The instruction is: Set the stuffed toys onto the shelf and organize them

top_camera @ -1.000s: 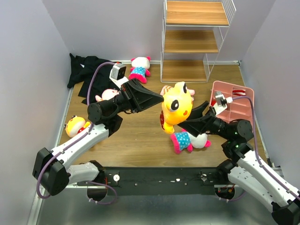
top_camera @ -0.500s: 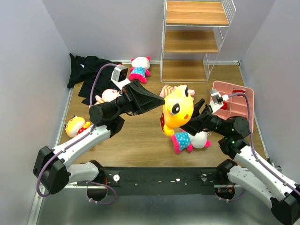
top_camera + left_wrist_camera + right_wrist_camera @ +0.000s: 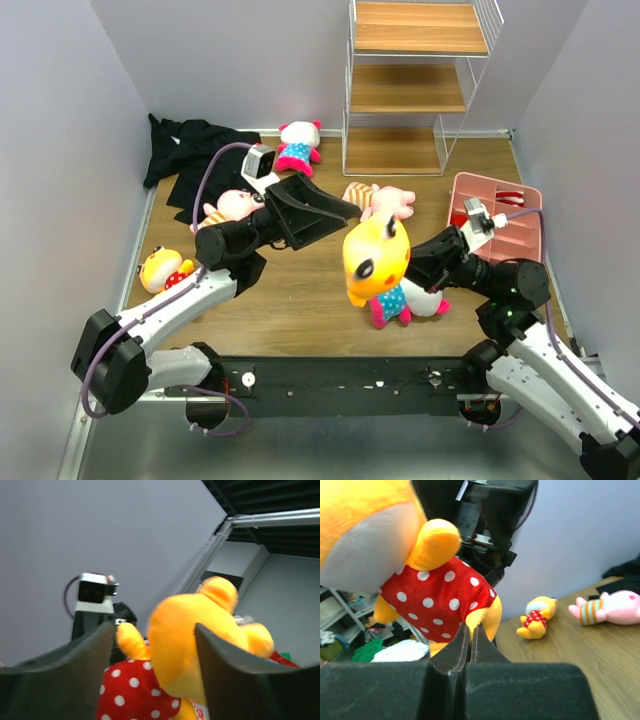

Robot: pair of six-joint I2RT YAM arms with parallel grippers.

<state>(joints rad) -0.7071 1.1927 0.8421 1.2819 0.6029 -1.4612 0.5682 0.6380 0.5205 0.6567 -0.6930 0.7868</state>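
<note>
Stuffed toys (image 3: 298, 145): none sitting on the white wire shelf with brown boards (image 3: 405, 90). We're holding one yellow plush in red dotted outfit (image 3: 375, 262) mid-air, right jaws pinching it, left jaws open close by, contact unclear; five lying on desk (image 3: 300, 290).

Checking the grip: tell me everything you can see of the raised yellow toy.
The yellow toy is fuzzy plush: rounded ears, pale face patch, black eye, red white-dotted outfit. It hangs off the table above a blue-dressed toy. The right gripper is shut on its lower body; the left gripper is open, fingers close to it, contact unclear.
</note>
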